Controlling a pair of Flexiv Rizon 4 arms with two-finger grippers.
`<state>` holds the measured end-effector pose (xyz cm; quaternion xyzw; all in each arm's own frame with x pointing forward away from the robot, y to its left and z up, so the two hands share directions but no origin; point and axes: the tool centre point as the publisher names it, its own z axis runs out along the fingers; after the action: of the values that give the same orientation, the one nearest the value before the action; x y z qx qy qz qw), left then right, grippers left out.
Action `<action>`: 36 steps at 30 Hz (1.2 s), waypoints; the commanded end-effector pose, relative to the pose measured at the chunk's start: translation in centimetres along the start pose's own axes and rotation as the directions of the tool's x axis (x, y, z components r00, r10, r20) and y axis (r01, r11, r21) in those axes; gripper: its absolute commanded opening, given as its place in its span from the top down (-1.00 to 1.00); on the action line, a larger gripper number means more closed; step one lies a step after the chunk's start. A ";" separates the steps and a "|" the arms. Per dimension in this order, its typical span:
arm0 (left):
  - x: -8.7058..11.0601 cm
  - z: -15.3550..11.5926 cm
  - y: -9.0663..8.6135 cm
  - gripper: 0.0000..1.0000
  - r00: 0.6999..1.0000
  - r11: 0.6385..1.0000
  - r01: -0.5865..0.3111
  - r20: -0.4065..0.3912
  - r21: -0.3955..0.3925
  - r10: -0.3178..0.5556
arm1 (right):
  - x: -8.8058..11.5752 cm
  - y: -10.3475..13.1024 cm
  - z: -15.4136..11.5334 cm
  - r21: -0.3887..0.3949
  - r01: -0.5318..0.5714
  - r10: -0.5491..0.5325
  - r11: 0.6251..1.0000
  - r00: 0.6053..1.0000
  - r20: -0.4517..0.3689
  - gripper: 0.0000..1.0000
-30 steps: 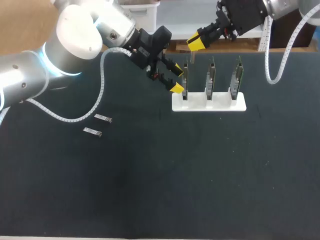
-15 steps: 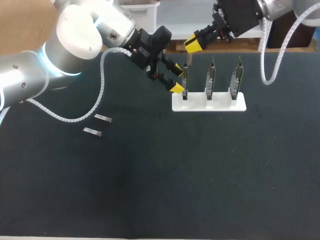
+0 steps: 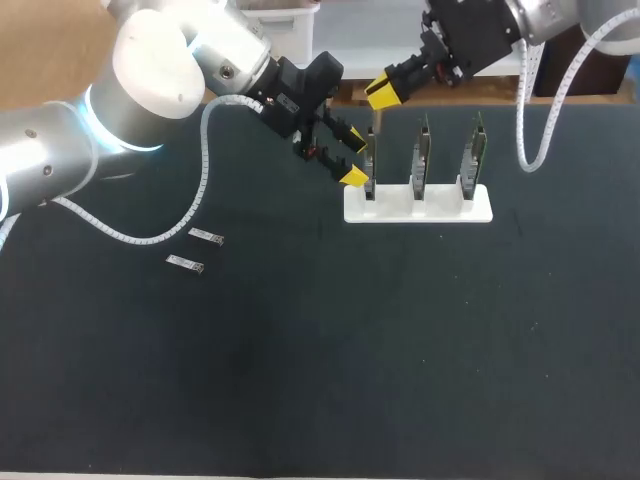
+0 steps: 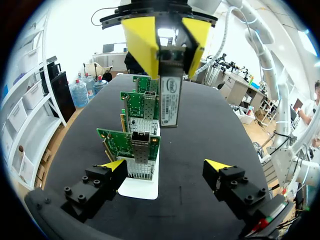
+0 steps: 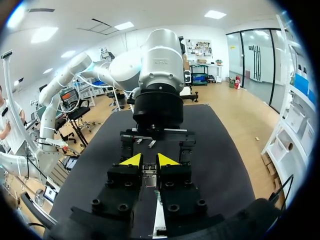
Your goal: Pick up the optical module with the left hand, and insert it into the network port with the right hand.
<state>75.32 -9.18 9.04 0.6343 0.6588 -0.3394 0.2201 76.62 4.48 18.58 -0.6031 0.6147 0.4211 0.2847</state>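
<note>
My right gripper (image 3: 382, 92) hangs above the leftmost card, shut on the optical module (image 4: 168, 95), a slim metal piece that points down from between its yellow fingers (image 4: 142, 42). In the right wrist view the module (image 5: 149, 178) sits clamped between my right gripper's (image 5: 149, 160) tips. Three green network cards (image 3: 421, 152) stand upright in a white stand (image 3: 418, 207); the nearest card's port (image 4: 140, 141) lies just under the module. My left gripper (image 3: 352, 156) is open beside the leftmost card, and the left wrist view shows nothing between my left gripper's (image 4: 166, 165) tips.
Two more small modules (image 3: 206, 235) (image 3: 186, 263) lie on the black mat at the left. My left arm (image 3: 190, 60) crosses the back left of the table, with its white cable (image 3: 205, 170) looping down over the mat.
My right gripper has shifted slightly to the left with the module in it. The left arm has stayed still.
</note>
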 end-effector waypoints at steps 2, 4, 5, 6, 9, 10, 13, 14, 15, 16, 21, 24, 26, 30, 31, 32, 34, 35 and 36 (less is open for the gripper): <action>-0.1 0.0 0.1 -1.00 1.000 1.000 0.003 -0.005 0.002 -0.003 | 0.0 -0.4 0.2 -0.005 0.001 -0.001 1.000 1.000 0.001 1.00; -0.1 0.0 0.1 -1.00 1.000 1.000 0.003 -0.005 0.002 -0.003 | 0.0 -0.5 0.3 -0.005 0.002 -0.002 1.000 1.000 0.001 1.00; -0.1 0.0 0.1 -1.00 1.000 1.000 0.003 -0.005 0.002 -0.003 | 0.0 -0.5 0.3 -0.005 0.001 -0.001 1.000 1.000 0.001 1.00; -0.1 0.0 0.1 -1.00 1.000 1.000 0.003 -0.005 0.002 -0.003 | 0.0 -0.6 0.3 -0.005 0.001 -0.001 1.000 1.000 0.001 1.00; -0.1 0.0 0.1 -1.00 1.000 1.000 0.003 -0.005 0.002 -0.003 | 0.0 -0.7 0.3 -0.004 0.002 -0.002 1.000 1.000 0.000 1.00; -0.1 0.0 0.1 -1.00 1.000 1.000 0.003 -0.005 0.002 -0.003 | 0.0 -0.7 0.3 -0.002 0.008 -0.008 1.000 1.000 -0.008 1.00; -0.1 0.0 0.1 -1.00 1.000 1.000 0.003 -0.005 0.002 -0.003 | 0.1 -0.8 0.4 -0.001 0.012 -0.012 1.000 1.000 -0.013 1.00; -0.1 0.0 0.1 -1.00 1.000 1.000 0.003 -0.005 0.002 -0.003 | 0.1 -0.9 0.3 0.000 0.014 -0.014 1.000 1.000 -0.016 1.00; -0.1 0.0 0.1 -1.00 1.000 1.000 0.003 -0.005 0.002 -0.003 | 0.1 -0.9 0.3 0.000 0.014 -0.014 1.000 1.000 -0.017 1.00; -0.1 0.0 0.1 -1.00 1.000 1.000 0.003 -0.005 0.002 -0.003 | 0.1 -0.9 0.3 0.001 0.013 -0.013 1.000 1.000 -0.019 1.00; -0.1 0.0 0.1 -1.00 1.000 1.000 0.003 -0.005 0.002 -0.003 | 0.2 -0.9 0.5 -0.004 0.017 -0.017 1.000 1.000 -0.022 1.00; -0.1 0.0 0.1 -1.00 1.000 1.000 0.003 -0.005 0.002 -0.003 | 0.3 -0.9 0.6 -0.002 0.015 -0.015 1.000 1.000 -0.022 1.00; -0.1 0.0 0.1 -1.00 1.000 1.000 0.003 -0.005 0.002 -0.003 | 0.4 -1.0 0.7 0.000 0.013 -0.013 1.000 1.000 -0.028 1.00; -0.1 0.0 0.1 -1.00 1.000 1.000 0.003 -0.005 0.002 -0.003 | 0.5 -1.0 0.9 0.009 0.022 -0.022 1.000 0.999 -0.042 1.00; -0.1 0.0 0.1 -1.00 1.000 1.000 0.003 -0.005 0.002 -0.003 | 0.5 -1.1 0.9 0.010 0.022 -0.022 1.000 0.999 -0.041 1.00; -0.1 0.0 0.1 -1.00 1.000 1.000 0.003 -0.005 0.002 -0.003 | 0.5 -1.1 0.9 0.010 0.022 -0.022 1.000 0.999 -0.040 1.00; -0.1 0.0 0.1 -1.00 1.000 1.000 0.003 -0.005 0.002 -0.003 | 0.4 -1.2 1.0 0.013 0.022 -0.022 1.000 0.999 -0.039 1.00; -0.1 0.0 0.1 -1.00 1.000 1.000 0.003 -0.005 0.002 -0.003 | 0.4 -1.3 1.0 0.013 0.022 -0.021 1.000 0.999 -0.036 1.00; -0.1 0.0 0.1 -1.00 1.000 1.000 0.003 -0.005 0.002 -0.003 | 0.4 -1.3 0.9 0.016 0.022 -0.021 1.000 0.999 -0.035 1.00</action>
<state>75.32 -9.18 9.04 0.6344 0.6587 -0.3395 0.2201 77.66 5.18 17.58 -0.6152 0.6163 0.4026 0.2824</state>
